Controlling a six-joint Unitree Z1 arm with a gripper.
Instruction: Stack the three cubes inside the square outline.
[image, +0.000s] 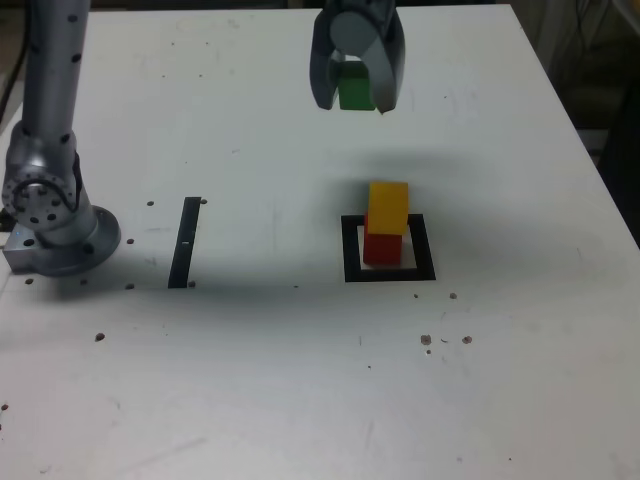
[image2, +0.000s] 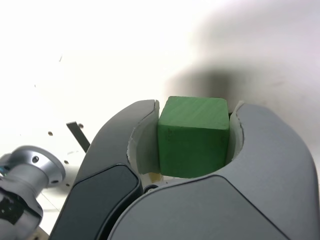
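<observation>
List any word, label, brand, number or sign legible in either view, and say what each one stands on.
None can be read in either view.
Green cube: no lettering on the faces that show.
Black strip: small light marks, too small to read.

The tabletop is white, dotted with small dark specks. A black square outline lies on it, with a red cube inside. Toward the exterior view's left are a thin black strip and, farther left, a round metal base.
</observation>
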